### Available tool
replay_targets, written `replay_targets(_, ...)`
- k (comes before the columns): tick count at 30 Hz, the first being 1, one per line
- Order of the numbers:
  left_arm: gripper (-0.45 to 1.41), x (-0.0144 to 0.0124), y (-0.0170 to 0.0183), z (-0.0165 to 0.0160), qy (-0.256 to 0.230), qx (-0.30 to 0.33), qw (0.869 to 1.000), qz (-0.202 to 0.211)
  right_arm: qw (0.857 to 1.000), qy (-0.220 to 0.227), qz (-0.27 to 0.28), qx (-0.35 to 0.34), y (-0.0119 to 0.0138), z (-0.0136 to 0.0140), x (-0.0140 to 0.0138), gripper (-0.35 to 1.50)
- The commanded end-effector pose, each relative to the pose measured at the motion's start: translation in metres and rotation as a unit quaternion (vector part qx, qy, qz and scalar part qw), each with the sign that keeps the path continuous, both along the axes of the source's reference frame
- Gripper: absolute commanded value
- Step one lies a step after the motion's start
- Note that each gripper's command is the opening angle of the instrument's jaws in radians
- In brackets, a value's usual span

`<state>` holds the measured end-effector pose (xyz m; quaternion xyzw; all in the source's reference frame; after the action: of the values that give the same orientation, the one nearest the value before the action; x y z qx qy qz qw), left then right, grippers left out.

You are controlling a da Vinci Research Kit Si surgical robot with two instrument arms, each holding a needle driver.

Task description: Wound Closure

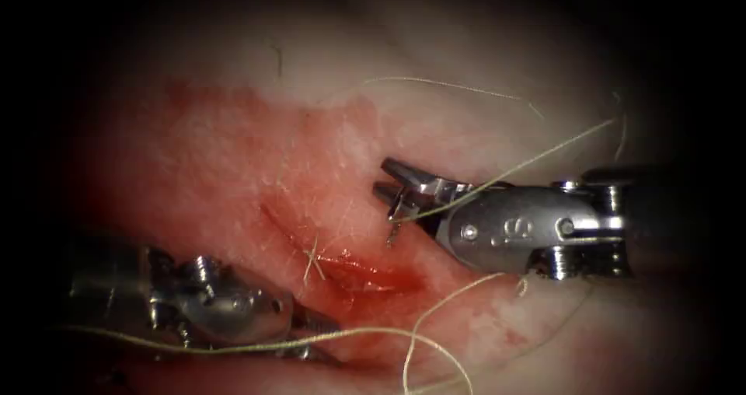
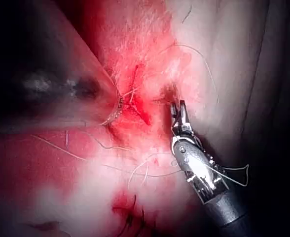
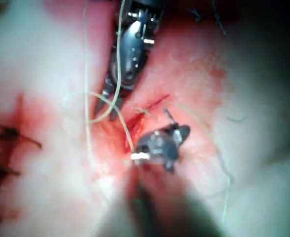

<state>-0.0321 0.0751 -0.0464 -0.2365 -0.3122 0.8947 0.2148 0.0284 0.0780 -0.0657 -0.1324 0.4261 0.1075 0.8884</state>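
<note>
Oddly, older dark stitches (image 3: 7,133) beside the thread (image 3: 88,98), right wrist view.

Pale thread (image 1: 497,173), red fluid (image 1: 373,274), pink tissue (image 1: 225,169)

Dim surroundings — one pool of light

Brightness gathers at the centre of the endoscope view; the edges fall off into darkness.

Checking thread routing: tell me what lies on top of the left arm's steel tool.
A pale thread runs across the left arm's steel tool, over its wrist. The tissue beneath the tool is covered.
</note>
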Motion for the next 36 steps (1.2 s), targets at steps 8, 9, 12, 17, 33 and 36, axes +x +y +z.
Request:
replay_targets(8, 0.31, -0.0005, -0.0005, 0.0006, -0.001, 0.001, 1.0, 0.001, 0.999, -0.01, -0.029, 0.035, -0.0035, 0.002, 0.0025, -0.35)
replay_targets(9, 0.31, -0.0005, -0.0005, 0.0006, -0.001, 0.001, 1.0, 0.001, 0.999, -0.011, -0.032, 0.04, -0.0038, 0.0021, 0.0026, -0.35)
replay_targets(12, 0.31, -0.0005, -0.0004, 0.0007, -0.002, 0.002, 1.0, 0.002, 0.998, -0.014, -0.036, 0.057, -0.0055, 0.0032, 0.003, -0.35)
replay_targets(17, 0.31, -0.0003, -0.0002, 0.0008, -0.002, 0.001, 1.0, 0.003, 0.996, -0.007, -0.027, 0.089, -0.0068, 0.004, 0.0025, -0.35)
replay_targets(33, 0.3, -0.0003, -0.0001, 0.0011, -0.001, -0.003, 1.0, 0.002, 0.992, -0.021, -0.032, 0.121, -0.0083, 0.0056, 0.0008, -0.35)
replay_targets(36, 0.3, -0.0003, -0.0001, 0.0012, -0.001, -0.003, 1.0, 0.002, 0.992, -0.019, -0.031, 0.124, -0.0082, 0.0054, 0.0007, -0.35)
